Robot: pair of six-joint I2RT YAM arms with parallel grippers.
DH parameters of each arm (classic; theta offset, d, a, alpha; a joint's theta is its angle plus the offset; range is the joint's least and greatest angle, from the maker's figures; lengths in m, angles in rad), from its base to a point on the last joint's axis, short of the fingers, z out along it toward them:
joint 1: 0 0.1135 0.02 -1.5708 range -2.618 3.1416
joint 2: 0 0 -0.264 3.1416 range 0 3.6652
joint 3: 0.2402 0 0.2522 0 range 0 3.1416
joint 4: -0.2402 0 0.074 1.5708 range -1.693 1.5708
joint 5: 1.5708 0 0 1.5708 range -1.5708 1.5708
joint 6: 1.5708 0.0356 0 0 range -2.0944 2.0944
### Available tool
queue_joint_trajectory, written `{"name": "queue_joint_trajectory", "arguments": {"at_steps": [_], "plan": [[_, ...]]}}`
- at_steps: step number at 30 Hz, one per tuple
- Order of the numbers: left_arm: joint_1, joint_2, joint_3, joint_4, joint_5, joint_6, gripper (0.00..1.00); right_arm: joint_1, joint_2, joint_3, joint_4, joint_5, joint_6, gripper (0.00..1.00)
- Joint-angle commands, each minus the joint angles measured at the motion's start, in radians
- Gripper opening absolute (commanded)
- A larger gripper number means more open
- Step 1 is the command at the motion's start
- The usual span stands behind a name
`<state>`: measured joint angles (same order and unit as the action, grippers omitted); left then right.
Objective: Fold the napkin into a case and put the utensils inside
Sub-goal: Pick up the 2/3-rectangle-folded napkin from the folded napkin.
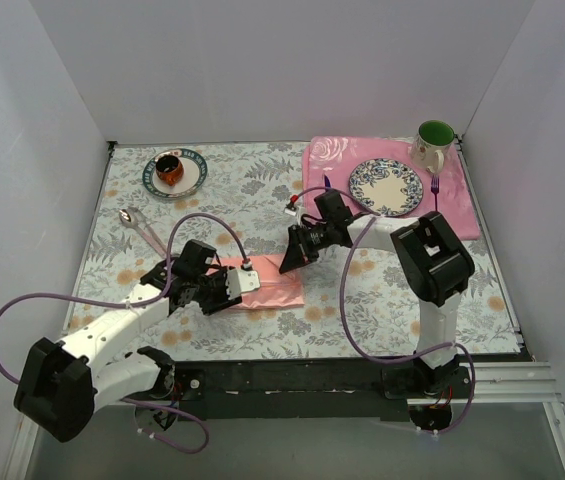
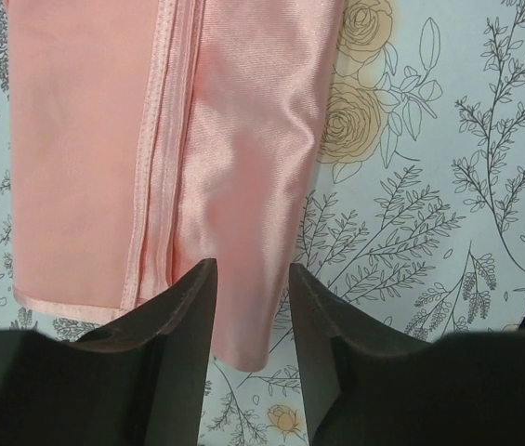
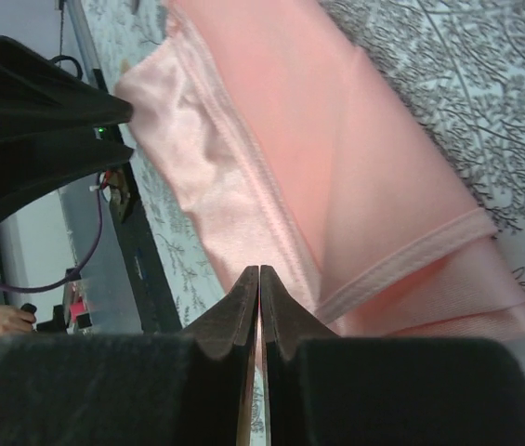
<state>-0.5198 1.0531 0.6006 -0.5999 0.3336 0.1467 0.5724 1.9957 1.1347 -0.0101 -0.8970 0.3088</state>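
Observation:
The salmon-pink napkin (image 1: 267, 285) lies folded into a narrow oblong on the floral tablecloth, its hemmed edges running lengthwise (image 2: 150, 139) (image 3: 336, 158). My left gripper (image 1: 227, 290) is at its left end, open, with the fingers (image 2: 188, 316) apart on either side of a corner of the fold, not pinching it (image 2: 253, 279). At the napkin's upper right corner my right gripper (image 1: 297, 250) has its jaws pressed together (image 3: 258, 271) just over the cloth's edge, and nothing shows between them. A silver spoon (image 1: 140, 228) lies apart at the far left.
A rose-patterned placemat (image 1: 332, 165) at the back right carries a blue-patterned plate (image 1: 386, 186), a green mug (image 1: 434, 143) and a purple fork (image 1: 435, 190). A small plate with a brown cup (image 1: 174, 172) stands at the back left. White walls enclose the table.

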Motion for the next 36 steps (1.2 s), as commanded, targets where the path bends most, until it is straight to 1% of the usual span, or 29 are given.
{"name": "queue_joint_trajectory", "arguments": {"at_steps": [1, 2, 4, 5, 6, 7, 10, 12, 15, 17, 21, 24, 25, 29, 36], "plan": [[0.003, 0.016, -0.013, -0.008, 0.045, -0.021, 0.35, 0.024, -0.095, 0.042, -0.043, -0.057, -0.033, 0.10], [0.001, 0.019, -0.016, -0.006, 0.048, -0.024, 0.34, 0.030, -0.104, 0.046, -0.063, -0.060, -0.033, 0.10], [0.001, 0.033, -0.035, 0.002, 0.045, -0.022, 0.33, 0.052, -0.104, 0.062, -0.103, -0.056, -0.057, 0.10], [0.003, 0.038, -0.042, 0.012, 0.038, -0.025, 0.34, 0.060, -0.097, 0.068, -0.126, -0.056, -0.071, 0.10], [0.003, 0.041, -0.057, 0.029, 0.032, -0.025, 0.36, 0.076, -0.089, 0.080, -0.184, -0.056, -0.089, 0.10], [0.001, 0.044, -0.061, 0.037, 0.025, -0.024, 0.37, 0.084, -0.084, 0.088, -0.212, -0.051, -0.141, 0.10], [-0.002, 0.039, -0.076, 0.058, 0.009, -0.025, 0.42, 0.113, -0.061, 0.118, -0.261, -0.031, -0.169, 0.10], [-0.009, 0.013, -0.090, 0.086, -0.024, -0.029, 0.49, 0.136, -0.037, 0.154, -0.284, -0.016, -0.188, 0.11], [-0.029, -0.040, -0.117, 0.113, -0.060, -0.021, 0.54, 0.162, 0.001, 0.217, -0.313, 0.018, -0.200, 0.11], [-0.032, -0.068, -0.122, 0.114, -0.062, -0.018, 0.56, 0.173, 0.035, 0.269, -0.335, 0.027, -0.201, 0.11], [-0.046, -0.154, -0.114, 0.123, -0.064, -0.003, 0.58, 0.202, 0.071, 0.297, -0.349, 0.061, -0.232, 0.11], [-0.063, -0.137, -0.110, 0.121, -0.076, 0.007, 0.55, 0.216, 0.081, 0.281, -0.346, 0.095, -0.254, 0.11], [-0.068, -0.116, -0.113, 0.121, -0.085, 0.011, 0.50, 0.216, 0.089, 0.283, -0.349, 0.099, -0.257, 0.11], [-0.075, -0.102, -0.139, 0.147, -0.087, 0.021, 0.43, 0.222, 0.121, 0.293, -0.358, 0.113, -0.286, 0.11], [-0.164, -0.084, -0.185, 0.196, -0.145, 0.019, 0.42, 0.230, 0.144, 0.286, -0.364, 0.136, -0.306, 0.11]]}}
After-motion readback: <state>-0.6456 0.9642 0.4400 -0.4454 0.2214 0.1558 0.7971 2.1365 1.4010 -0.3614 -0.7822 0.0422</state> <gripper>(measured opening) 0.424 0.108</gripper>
